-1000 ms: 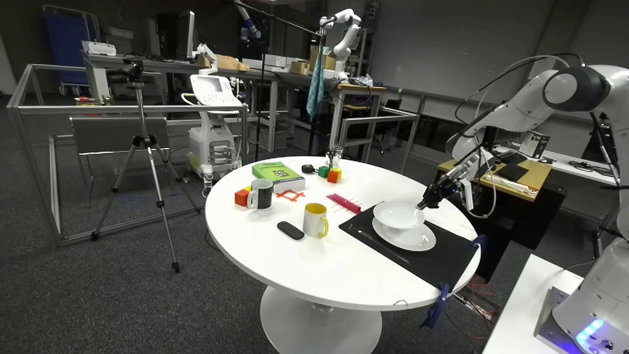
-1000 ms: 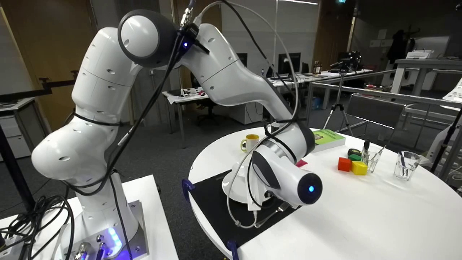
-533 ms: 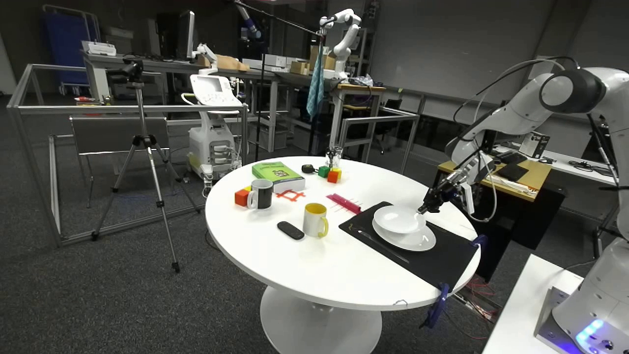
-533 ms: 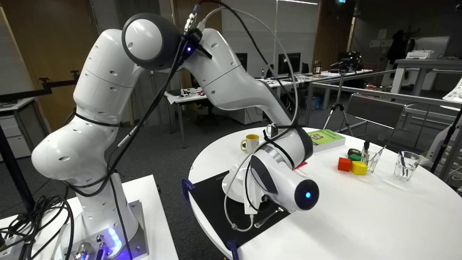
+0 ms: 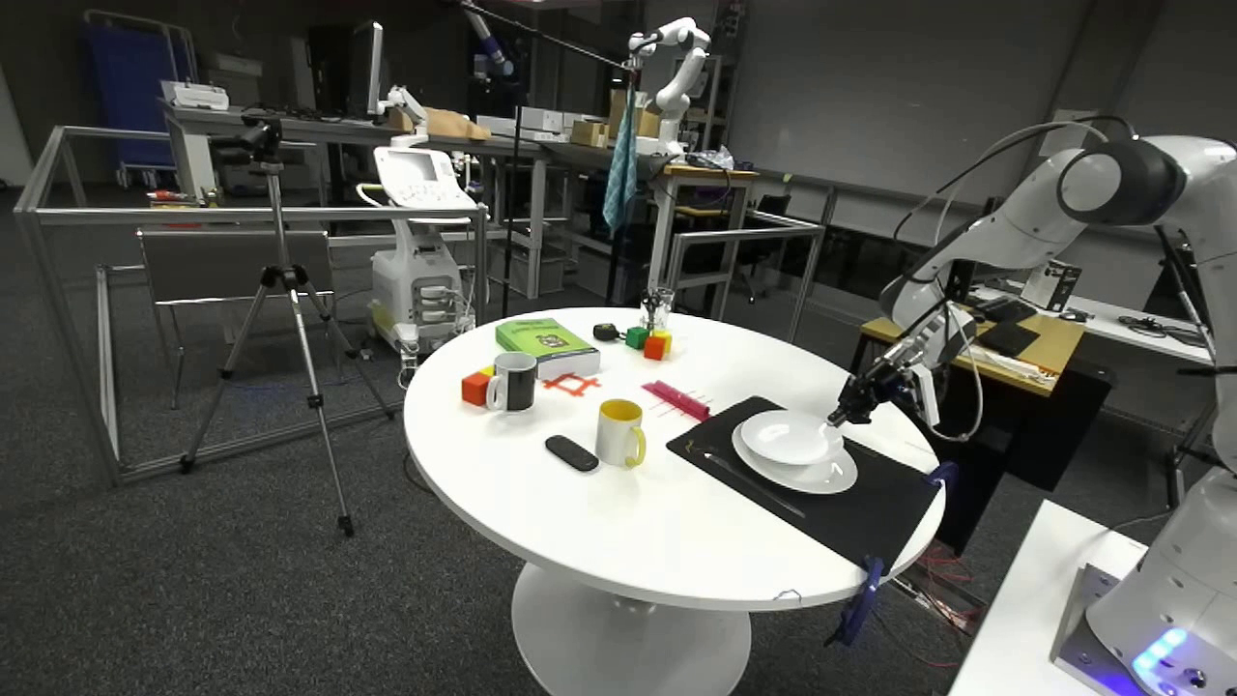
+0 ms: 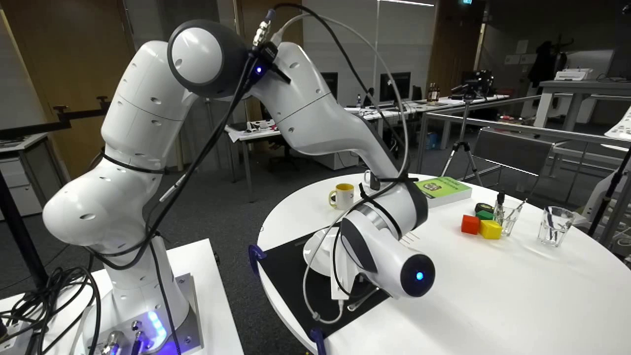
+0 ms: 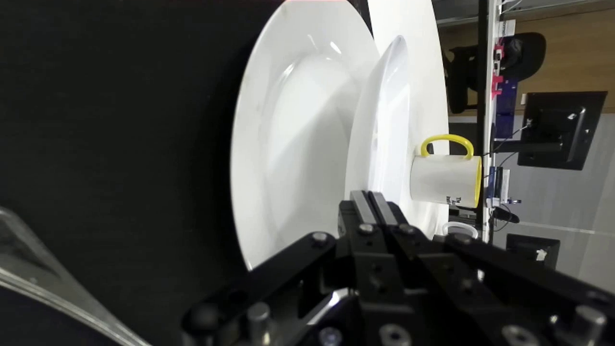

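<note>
My gripper (image 5: 833,422) is shut on the rim of a white bowl (image 5: 785,440), a shallow dish-like piece. In the wrist view the fingertips (image 7: 361,206) stand almost together, and the bowl (image 7: 367,139) slants away from them. Beneath it a white plate (image 5: 821,477) lies on a black mat (image 5: 870,512). The bowl covers part of this plate (image 7: 293,144); whether the two touch I cannot tell. A further exterior view has the wrist in front of the gripper, hiding it and most of the bowl, with only part of the white dishes (image 6: 315,254) showing.
On the round white table (image 5: 541,512) are a yellow-rimmed mug (image 5: 618,432), a dark oblong object (image 5: 572,452), a magenta piece (image 5: 676,398), a black-and-white mug (image 5: 512,382), a green book (image 5: 548,338), coloured blocks (image 6: 470,224) and glasses (image 6: 554,227). Blue clamps (image 5: 860,604) grip the mat's edge.
My gripper has shifted slightly lower and back toward the robot's base side. The bowl has moved along with it and sits lower over the plate, which has stayed put.
</note>
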Robot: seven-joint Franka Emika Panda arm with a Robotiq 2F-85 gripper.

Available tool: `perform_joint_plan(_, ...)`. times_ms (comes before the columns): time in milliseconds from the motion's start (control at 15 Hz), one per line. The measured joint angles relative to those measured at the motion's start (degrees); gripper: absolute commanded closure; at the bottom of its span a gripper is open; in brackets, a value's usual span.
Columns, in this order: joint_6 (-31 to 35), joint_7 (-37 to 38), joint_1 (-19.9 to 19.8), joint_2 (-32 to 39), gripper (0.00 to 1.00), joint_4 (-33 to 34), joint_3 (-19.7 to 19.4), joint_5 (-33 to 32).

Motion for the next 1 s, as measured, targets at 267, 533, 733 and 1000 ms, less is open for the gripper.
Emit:
perform_joint_plan(267,0.0,0.0,-0.5,0.0,0.99,-0.7,-0.4,-0.4)
perform_joint_plan(533,0.0,0.0,-0.7,0.2,0.99,-1.1,-0.6,-0.4)
perform_joint_plan(733,0.0,0.0,-0.7,0.3,0.99,-1.1,-0.6,-0.4)
perform_joint_plan(1000,0.1,-0.1,-0.7,1.1,0.99,-1.0,-0.6,-0.4)
